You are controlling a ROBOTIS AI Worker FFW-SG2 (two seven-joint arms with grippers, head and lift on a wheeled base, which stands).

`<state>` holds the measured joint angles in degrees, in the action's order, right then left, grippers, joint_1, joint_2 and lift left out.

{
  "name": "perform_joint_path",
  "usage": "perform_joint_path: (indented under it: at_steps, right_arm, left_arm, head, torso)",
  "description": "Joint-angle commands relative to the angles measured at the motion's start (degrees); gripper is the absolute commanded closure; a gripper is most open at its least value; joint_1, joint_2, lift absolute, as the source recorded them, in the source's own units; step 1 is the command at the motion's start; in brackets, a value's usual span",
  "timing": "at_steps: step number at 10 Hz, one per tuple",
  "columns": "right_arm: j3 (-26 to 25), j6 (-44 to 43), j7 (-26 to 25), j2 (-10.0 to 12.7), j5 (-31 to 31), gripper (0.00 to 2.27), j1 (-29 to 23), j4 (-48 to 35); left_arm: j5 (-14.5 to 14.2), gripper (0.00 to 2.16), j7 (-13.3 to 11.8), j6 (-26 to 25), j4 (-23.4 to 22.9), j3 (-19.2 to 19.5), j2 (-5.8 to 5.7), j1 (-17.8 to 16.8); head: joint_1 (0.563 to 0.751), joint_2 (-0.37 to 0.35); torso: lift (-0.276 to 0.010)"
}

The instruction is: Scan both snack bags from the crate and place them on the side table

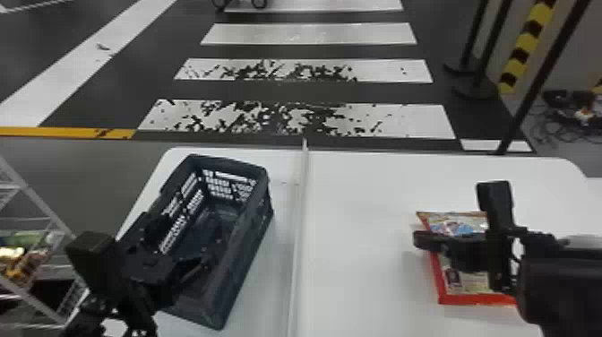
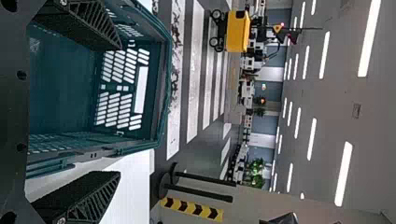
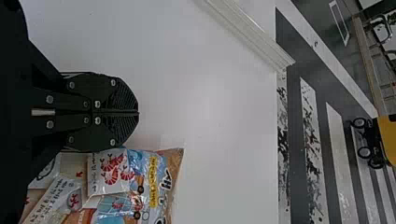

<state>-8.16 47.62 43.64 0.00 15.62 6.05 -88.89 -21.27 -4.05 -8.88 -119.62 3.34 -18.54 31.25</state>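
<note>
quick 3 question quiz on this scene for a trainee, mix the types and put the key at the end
1. True or false: the white strip runs between the crate and the snack packaging.
2. Multiple choice: how are the fingers of the right gripper set?
a) spread wide
b) closed together
c) clamped on the crate
3. Fill in: the fingers of the left gripper stand ____ (one word).

Key: 1 true; 2 b; 3 apart

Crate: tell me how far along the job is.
Not done yet: snack packaging lies on the table; the crate looks empty. In hand: nothing; left tool open, right tool shut, empty. Left to do: perhaps little, though I can't tell whether both bags are there or scanned.
</note>
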Motion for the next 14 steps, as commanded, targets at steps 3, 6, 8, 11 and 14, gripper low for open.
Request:
perform_joint_path:
  at_steps: [3, 6, 8, 11, 14]
  right_arm:
    - [-0.63, 0.50, 0.92, 0.05, 0.29, 2.24, -0.16, -0.23]
    - [0.95, 7.18, 2.59, 0.05, -3.22, 2.24, -3.59, -9.81]
    - [0.25, 14.74, 2.59, 0.05, -8.59, 1.95, -4.38, -19.83]
    - [-7.31, 17.03, 0.57, 0.05, -9.73, 0.01, -5.00, -27.65]
    - [-18.12, 10.17, -4.35, 0.05, -10.26, 0.05, -6.67, -27.21]
  left_arm:
    - [0.00, 0.04, -0.09, 0.12, 0.00, 0.00, 0.00, 0.04]
    - [0.00, 0.04, 0.00, -0.05, 0.09, 0.00, 0.00, 0.04]
    - [0.00, 0.04, -0.09, 0.12, -0.18, 0.00, 0.00, 0.04]
    - [-0.27, 0.04, -0.09, 1.71, -0.53, 0.53, -0.35, 0.74]
    - [-0.62, 0.04, -0.53, 2.41, -0.62, 1.58, -0.53, 0.83]
  head:
    - [0.695, 0.067]
    - [0.695, 0.078]
    - [0.695, 0.101]
    - [0.695, 0.094]
    - [0.695, -0.009]
  torso:
    - [-0.098]
    - [-0.098]
    - [-0.098]
    - [-0.098]
    - [-0.098]
